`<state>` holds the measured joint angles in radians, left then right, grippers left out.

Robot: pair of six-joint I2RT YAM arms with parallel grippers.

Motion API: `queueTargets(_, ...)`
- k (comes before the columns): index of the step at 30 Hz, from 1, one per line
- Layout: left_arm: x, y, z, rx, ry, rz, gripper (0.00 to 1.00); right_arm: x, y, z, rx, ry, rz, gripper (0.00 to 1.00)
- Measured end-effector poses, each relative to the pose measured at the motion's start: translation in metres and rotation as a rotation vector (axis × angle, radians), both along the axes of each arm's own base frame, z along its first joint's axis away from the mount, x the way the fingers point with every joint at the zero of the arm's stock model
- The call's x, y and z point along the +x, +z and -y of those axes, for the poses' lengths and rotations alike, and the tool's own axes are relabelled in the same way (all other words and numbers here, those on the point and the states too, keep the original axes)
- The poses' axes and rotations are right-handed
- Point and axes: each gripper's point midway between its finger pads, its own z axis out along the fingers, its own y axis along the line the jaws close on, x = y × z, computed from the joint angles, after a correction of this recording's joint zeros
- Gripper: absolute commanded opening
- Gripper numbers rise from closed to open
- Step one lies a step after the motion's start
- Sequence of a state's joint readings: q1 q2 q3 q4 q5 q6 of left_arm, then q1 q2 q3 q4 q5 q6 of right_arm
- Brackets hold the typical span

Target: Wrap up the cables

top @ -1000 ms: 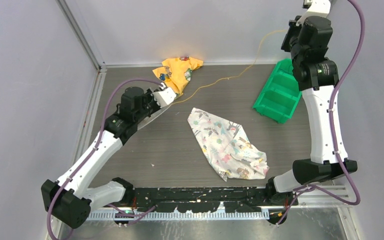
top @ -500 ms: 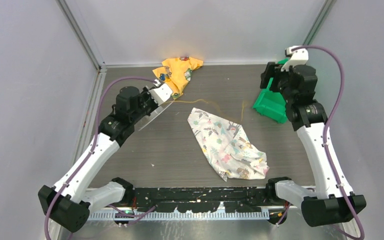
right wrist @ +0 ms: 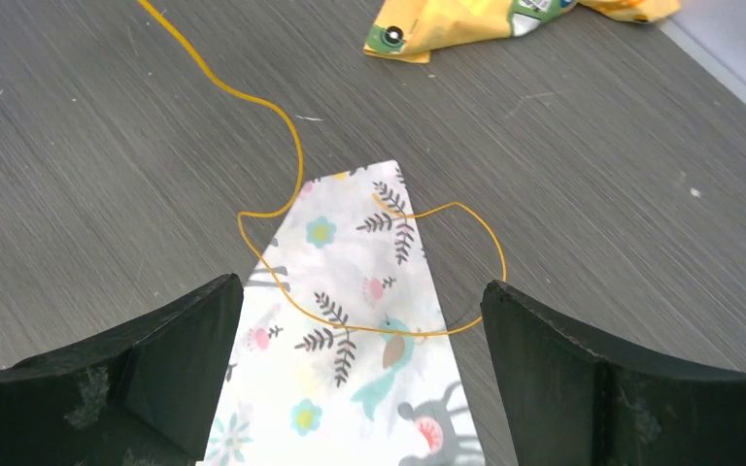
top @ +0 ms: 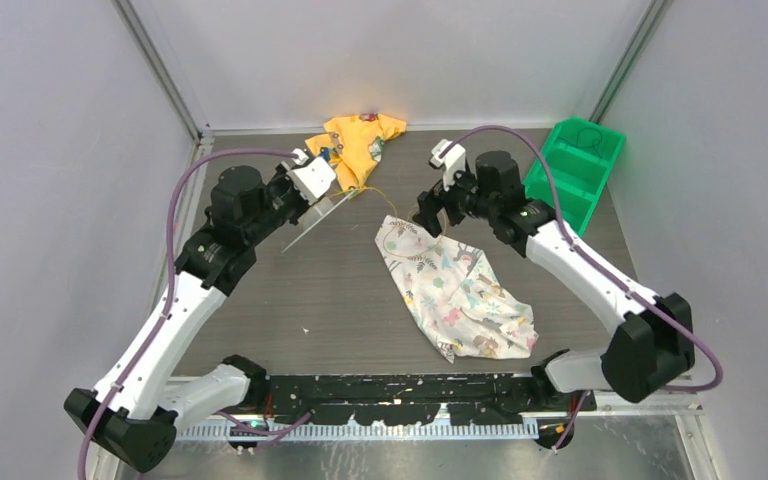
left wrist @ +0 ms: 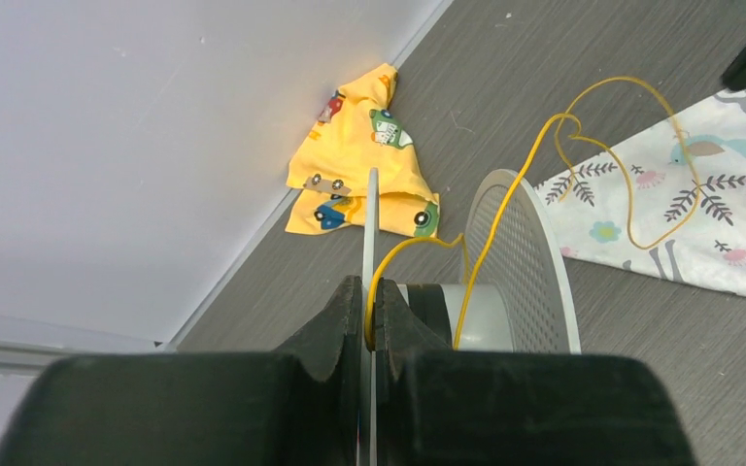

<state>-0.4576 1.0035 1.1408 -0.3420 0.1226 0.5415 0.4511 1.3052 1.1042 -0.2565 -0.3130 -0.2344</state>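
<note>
The cables are one thin yellow cord [right wrist: 296, 160]. It runs slack from the spool and loops over the corner of a white printed cloth [right wrist: 350, 388]. In the top view the cord [top: 392, 205] lies between the two grippers. My left gripper [left wrist: 369, 291] is shut on the thin near rim of a spool [left wrist: 529, 252], whose far rim is perforated, around a grey hub, and the cord is pinched beside that rim. In the top view that gripper [top: 325, 190] holds the spool tilted above the table. My right gripper [right wrist: 361, 286] hangs open over the cloth corner, the cord loop lying below its fingers, untouched.
A yellow printed cloth [top: 360, 140] lies crumpled by the back wall. The white printed cloth [top: 455, 290] spreads across the table's middle. A green bin [top: 575, 170] stands at the back right. Grey walls close in the left, back and right sides.
My right arm has swung down from high at the back right to the table's middle. Its jaws have opened and the cord has dropped slack onto the cloth. The left gripper has risen slightly.
</note>
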Motion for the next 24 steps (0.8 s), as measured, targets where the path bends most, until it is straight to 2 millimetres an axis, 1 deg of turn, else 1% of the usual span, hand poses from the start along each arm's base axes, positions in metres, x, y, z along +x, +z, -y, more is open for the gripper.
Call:
queueTargets(1, -0.001, 0.000, 0.000, -0.002, -0.002, -0.003, 0.00, 0.002, -0.006, -0.010, 0.006, 0.028, -0.005, 0.96)
queueTargets(10, -0.006, -0.005, 0.000, -0.001, -0.011, -0.031, 0.00, 0.021, -0.041, -0.060, 0.074, 0.131, -0.057, 0.91)
queueTargets(14, -0.007, -0.004, 0.000, -0.003, -0.014, -0.032, 0.00, 0.027, -0.051, -0.084, 0.116, 0.164, -0.094, 0.84)
queueTargets(15, -0.008, -0.004, 0.000, -0.004, -0.014, -0.033, 0.00, 0.029, -0.052, -0.088, 0.127, 0.168, -0.096, 0.80)
queueTargets(17, -0.009, -0.003, 0.000, -0.006, -0.016, -0.032, 0.00, 0.033, -0.054, -0.098, 0.158, 0.170, -0.106, 0.68)
queueTargets(20, -0.012, 0.000, -0.001, -0.016, -0.015, -0.028, 0.00, 0.038, -0.060, -0.108, 0.202, 0.158, -0.126, 0.54)
queueTargets(22, -0.013, 0.001, -0.001, -0.024, -0.013, -0.028, 0.00, 0.040, -0.064, -0.111, 0.223, 0.149, -0.143, 0.46)
queueTargets(24, -0.015, 0.003, -0.002, -0.030, -0.012, -0.031, 0.00, 0.043, -0.070, -0.115, 0.244, 0.135, -0.166, 0.35)
